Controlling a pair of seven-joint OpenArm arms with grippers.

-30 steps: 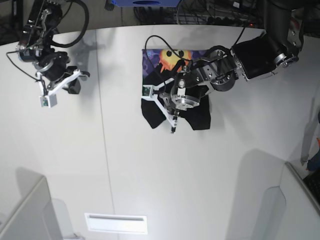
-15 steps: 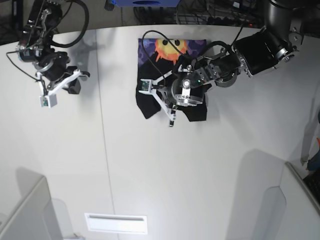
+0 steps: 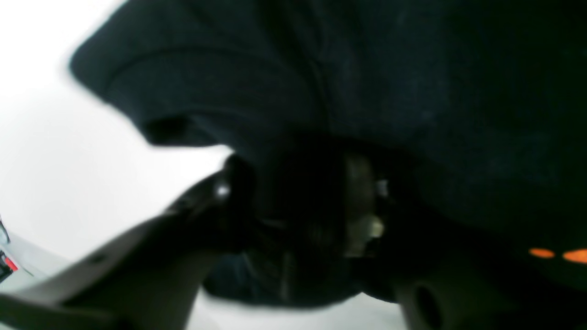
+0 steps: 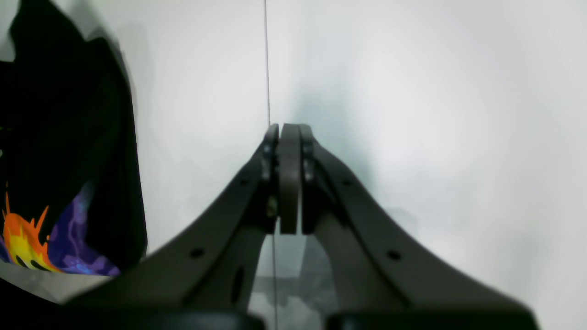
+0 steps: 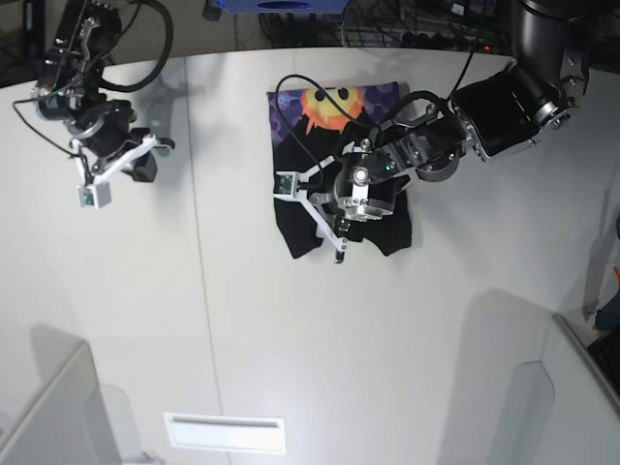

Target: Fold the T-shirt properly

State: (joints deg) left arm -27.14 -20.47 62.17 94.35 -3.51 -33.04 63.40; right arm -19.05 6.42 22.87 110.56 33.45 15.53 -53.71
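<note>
Black cloth with an orange-yellow sun face on purple makes up the one T-shirt (image 5: pixel 334 160), lying partly folded on the white surface (image 5: pixel 291 339) near its far edge. Two arms are in view, each with one pair of fingers.

Over the shirt's near, black part sits the left gripper (image 5: pixel 341 215); its white camera bracket spreads across the cloth. From the left wrist view, dark fabric (image 3: pixel 367 82) fills much of the picture and drapes right over the fingers (image 3: pixel 137 256), with two small orange specks at the lower right. That view is blurred and very dark, so whether these fingers are parted or pinching the cloth cannot be told.

Well apart from the shirt, toward the surface's other side, hangs the right gripper (image 4: pixel 284 133). Its fingers (image 4: pixel 247 183) are pressed together with nothing between them, above bare surface along a thin seam line. In that wrist view the shirt is cut off at the picture's edge, showing a black fold and a corner of the print (image 4: pixel 27 233).
</note>
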